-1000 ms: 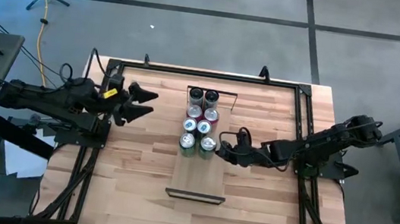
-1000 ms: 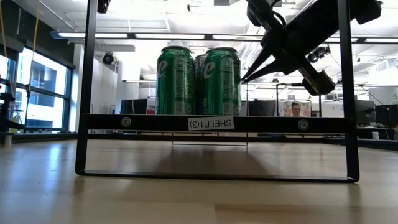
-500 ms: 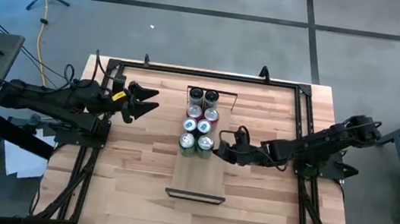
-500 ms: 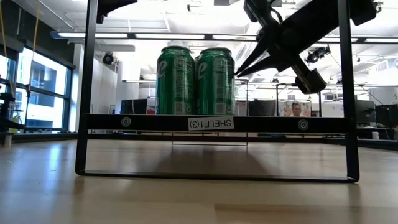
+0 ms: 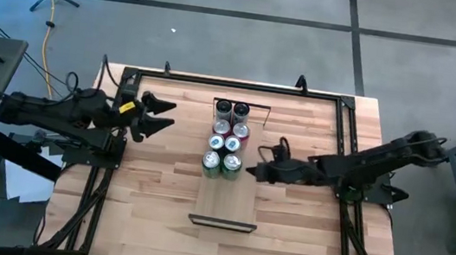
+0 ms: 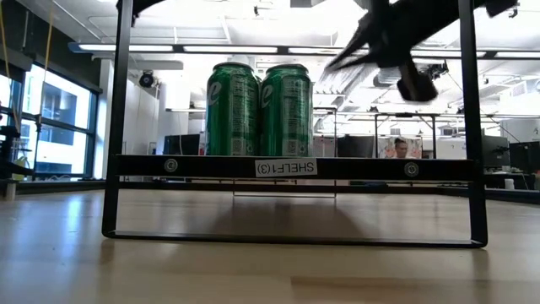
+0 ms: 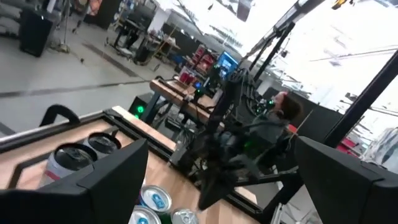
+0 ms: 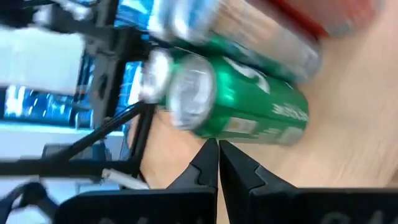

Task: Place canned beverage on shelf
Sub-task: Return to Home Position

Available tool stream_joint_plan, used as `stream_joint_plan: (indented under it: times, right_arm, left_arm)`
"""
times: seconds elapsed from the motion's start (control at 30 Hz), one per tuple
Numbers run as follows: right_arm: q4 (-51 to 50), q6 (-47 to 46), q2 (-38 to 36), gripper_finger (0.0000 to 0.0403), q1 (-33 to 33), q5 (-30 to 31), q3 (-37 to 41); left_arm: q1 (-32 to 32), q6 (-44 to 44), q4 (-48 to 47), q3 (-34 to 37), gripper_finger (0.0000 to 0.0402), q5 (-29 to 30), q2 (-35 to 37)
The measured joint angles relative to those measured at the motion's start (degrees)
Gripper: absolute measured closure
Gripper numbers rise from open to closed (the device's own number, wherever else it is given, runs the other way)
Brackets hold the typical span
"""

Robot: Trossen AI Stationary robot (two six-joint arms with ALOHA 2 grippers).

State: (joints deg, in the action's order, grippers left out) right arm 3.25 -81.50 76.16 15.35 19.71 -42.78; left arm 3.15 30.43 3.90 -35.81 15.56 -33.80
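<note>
The shelf (image 5: 224, 201) lies across the middle of the table and carries several cans in two rows. Nearest the shelf's bare end stand two green cans (image 5: 212, 162), (image 5: 231, 164), side by side and upright in the low view (image 6: 232, 110), (image 6: 287, 110). My right gripper (image 5: 247, 172) is shut. Its tips (image 6: 333, 63) hang just right of the right green can's top, with a small gap showing. The right wrist view shows the shut fingers (image 8: 217, 146) pointing at that can (image 8: 249, 106). My left gripper (image 5: 164, 113) waits open at the table's left, raised.
Red and dark cans (image 5: 231, 119) fill the far part of the shelf. The shelf's dark end frame (image 6: 287, 167) stands near the low camera. A dark metal rail (image 5: 233, 83) runs round the table. A person (image 6: 401, 149) sits in the room behind. The shelf's near half is bare board.
My shut right gripper has pushed the right green can toward the table's left, up against its neighbour. Both cans have slid a little that way and stay upright. The gripper has then risen, rolled and drawn clear of the can.
</note>
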Motion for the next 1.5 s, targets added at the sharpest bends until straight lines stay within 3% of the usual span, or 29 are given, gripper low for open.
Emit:
stream_joint_plan:
  times: [0.37,0.53,0.67,0.77,1.1,1.3,1.5]
  right_arm:
    - [4.49,34.52,-20.28,0.0403,-1.51,4.05,0.0]
    - [12.33,52.15,-24.41,0.0403,-3.02,4.08,0.0]
    - [15.11,66.07,-25.26,0.0403,-3.29,3.71,0.0]
    - [15.01,68.44,-25.69,0.0403,-3.28,2.42,0.0]
    - [15.05,69.57,-27.16,0.0403,-3.36,-5.79,0.0]
    - [15.01,69.53,-27.19,0.0403,-3.37,-5.77,0.0]
    - [15.01,68.25,-27.19,0.0403,-3.37,-5.77,0.0]
  left_arm:
    - [-1.32,-4.55,1.03,0.0,0.0037,1.63,4.27]
    - [-1.3,-4.9,4.19,0.0,0.0037,0.8,3.03]
    - [-1.26,-11.47,5.69,0.0,0.0037,3.14,1.27]
    - [-1.26,-14.66,5.76,0.0,0.0037,3.19,0.12]
    - [2.2,-13.44,6.78,-2.11,0.0047,-0.23,-0.77]
    - [6.81,-17.24,6.34,-3.26,0.0132,-0.23,-0.96]
    - [9.24,-20.21,3.56,-3.3,0.0291,-0.06,-0.32]
